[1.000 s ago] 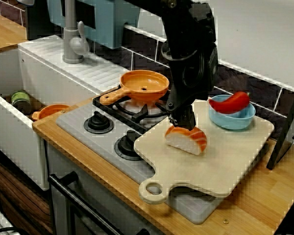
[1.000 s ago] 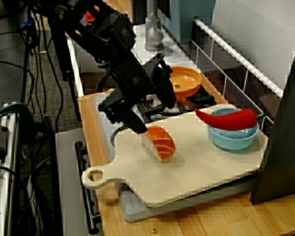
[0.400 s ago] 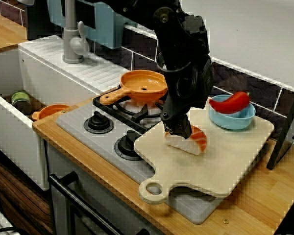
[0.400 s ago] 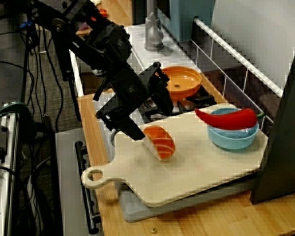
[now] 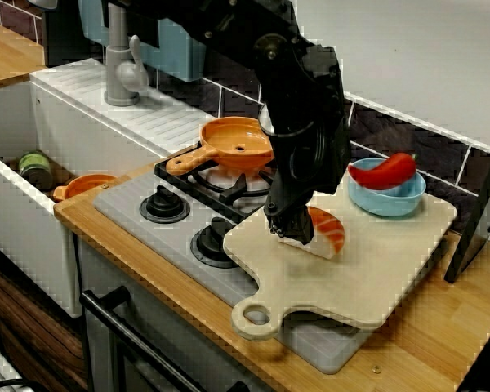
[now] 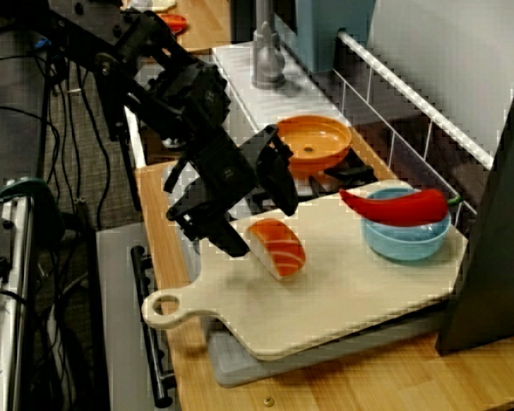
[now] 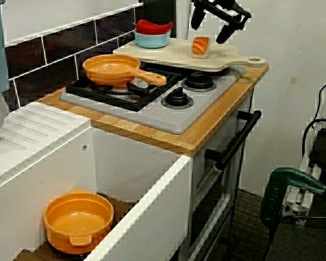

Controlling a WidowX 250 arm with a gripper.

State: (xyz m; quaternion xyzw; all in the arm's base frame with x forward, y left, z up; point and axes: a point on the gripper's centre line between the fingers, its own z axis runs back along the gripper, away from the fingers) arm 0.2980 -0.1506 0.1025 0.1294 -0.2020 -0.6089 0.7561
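The pincer [image 7: 209,31] is spread wide and grips nothing, its fingers either side of the sushi [image 7: 200,46]; whether they touch it cannot be told. The sushi lies on the board [image 6: 351,291], near the edge by the stove [image 5: 139,214]. A bowl [image 6: 407,237] with a chili [image 6: 394,204] across it stands at the board's far corner, and a pan [image 5: 238,145] sits on the stove

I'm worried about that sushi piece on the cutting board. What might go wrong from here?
The hand hangs open right over the sushi piece; an off-centre descent may shove or tip it.
The cutting board overhangs the stove, so a hard press might shift it.
The blue bowl holding the red pepper stands close; a wide swing may knock it.
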